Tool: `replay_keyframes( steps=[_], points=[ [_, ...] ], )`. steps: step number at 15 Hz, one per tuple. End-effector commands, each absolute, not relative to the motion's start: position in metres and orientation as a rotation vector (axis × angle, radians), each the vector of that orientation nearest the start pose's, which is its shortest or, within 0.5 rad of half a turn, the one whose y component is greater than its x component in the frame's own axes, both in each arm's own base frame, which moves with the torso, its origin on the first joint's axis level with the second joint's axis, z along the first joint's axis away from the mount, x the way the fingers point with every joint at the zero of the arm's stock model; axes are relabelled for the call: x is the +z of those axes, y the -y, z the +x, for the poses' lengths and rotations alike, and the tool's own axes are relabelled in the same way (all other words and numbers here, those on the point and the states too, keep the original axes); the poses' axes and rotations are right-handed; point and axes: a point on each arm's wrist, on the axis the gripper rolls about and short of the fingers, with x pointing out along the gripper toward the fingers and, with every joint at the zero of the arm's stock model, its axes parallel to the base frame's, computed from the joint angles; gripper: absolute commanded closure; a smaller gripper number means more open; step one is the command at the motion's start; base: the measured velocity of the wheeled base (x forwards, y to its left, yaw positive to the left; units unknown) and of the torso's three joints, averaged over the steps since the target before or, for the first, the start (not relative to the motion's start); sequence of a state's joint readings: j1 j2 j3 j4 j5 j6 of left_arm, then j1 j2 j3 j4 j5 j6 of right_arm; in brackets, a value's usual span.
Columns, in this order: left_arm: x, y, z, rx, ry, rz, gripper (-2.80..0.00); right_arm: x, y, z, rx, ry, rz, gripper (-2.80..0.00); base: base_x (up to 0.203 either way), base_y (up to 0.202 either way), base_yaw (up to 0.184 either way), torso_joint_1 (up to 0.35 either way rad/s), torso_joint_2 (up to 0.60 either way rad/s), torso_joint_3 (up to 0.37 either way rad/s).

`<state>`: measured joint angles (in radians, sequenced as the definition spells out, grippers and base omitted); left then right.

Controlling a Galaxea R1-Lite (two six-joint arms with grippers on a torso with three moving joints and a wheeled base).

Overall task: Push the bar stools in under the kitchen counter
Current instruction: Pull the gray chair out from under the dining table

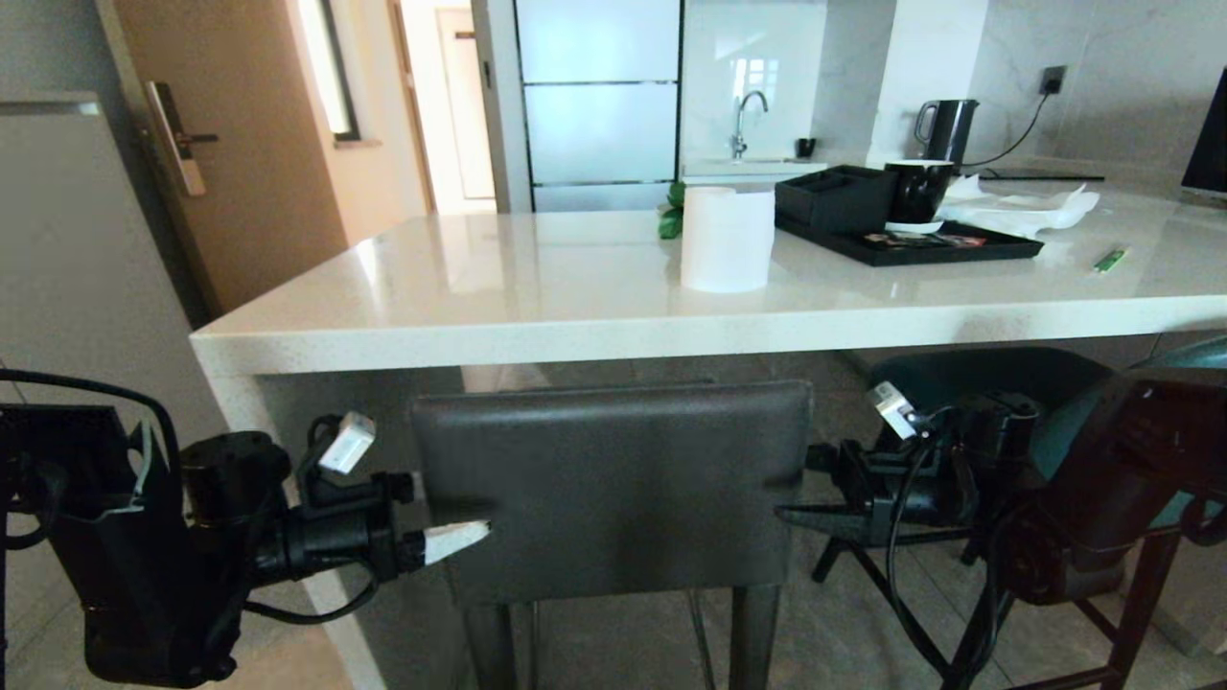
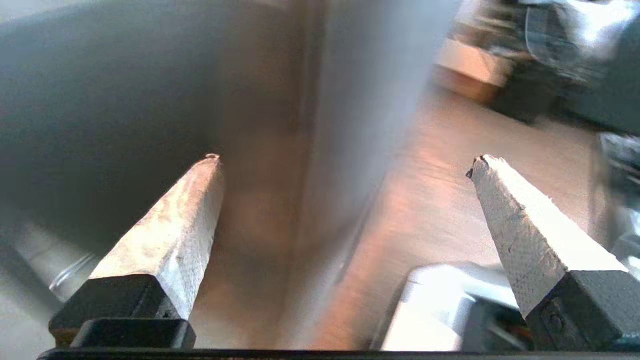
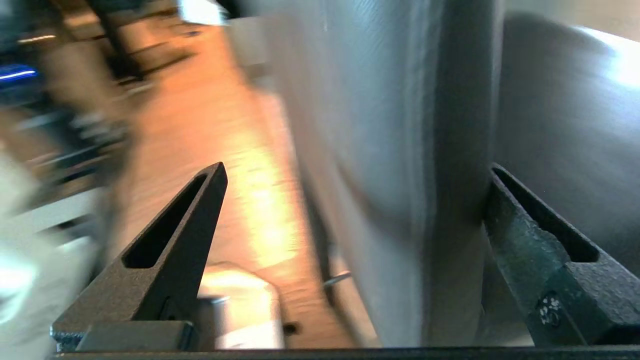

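**A home kitchen**

The room was a domestic kitchen; a glossy white counter [image 1: 575, 287] carried a black kettle [image 1: 947, 129] and a tray [image 1: 911, 244] with a mug [image 1: 918, 192]; behind stood a sink tap [image 1: 746, 120]; a wooden door [image 1: 230, 144] with a handle lock stood to the left.

We see a dark-grey stool back [image 1: 613, 479] below the glossy white, faintly speckled counter [image 1: 537, 316]. A teal stool [image 1: 1184, 359] shows at right. On top sit a white roll [image 1: 727, 238], a black tray [image 1: 920, 247], a black mug [image 1: 918, 192], a black kettle [image 1: 947, 129] and something small and green [image 1: 1110, 259].
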<state>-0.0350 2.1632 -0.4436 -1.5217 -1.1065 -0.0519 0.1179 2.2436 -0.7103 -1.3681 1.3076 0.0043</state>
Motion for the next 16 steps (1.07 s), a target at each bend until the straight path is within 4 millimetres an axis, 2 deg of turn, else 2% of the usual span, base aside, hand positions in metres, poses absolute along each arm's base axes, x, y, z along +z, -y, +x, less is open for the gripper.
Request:
replay_keyframes(
  steps=[1, 9, 12, 16],
  points=[
    [0.055, 0.032, 0.297, -1.183, -0.191, -0.144, -2.8, 0.055, -0.065, 0.342, 1.441, -0.141, 0.097, -2.8, 0.0, 0.0, 0.0, 0.0, 0.0, 0.0],
    [0.045, 0.032, 0.286, -1.138, -0.242, -0.163, -2.8, 0.052, -0.063, 0.344, 1.43, -0.149, 0.107, -2.8, 0.0, 0.0, 0.0, 0.0, 0.0, 0.0],
    [0.043, 0.034, 0.289, -1.077, -0.246, -0.154, -2.8, 0.053, -0.063, 0.344, 1.429, -0.147, 0.105, -2.8, 0.0, 0.0, 0.0, 0.0, 0.0, 0.0],
    [0.043, 0.034, 0.288, -1.078, -0.248, -0.154, -2.8, 0.052, -0.063, 0.344, 1.419, -0.147, 0.104, -2.8, 0.0, 0.0, 0.0, 0.0, 0.0, 0.0]
  ],
)
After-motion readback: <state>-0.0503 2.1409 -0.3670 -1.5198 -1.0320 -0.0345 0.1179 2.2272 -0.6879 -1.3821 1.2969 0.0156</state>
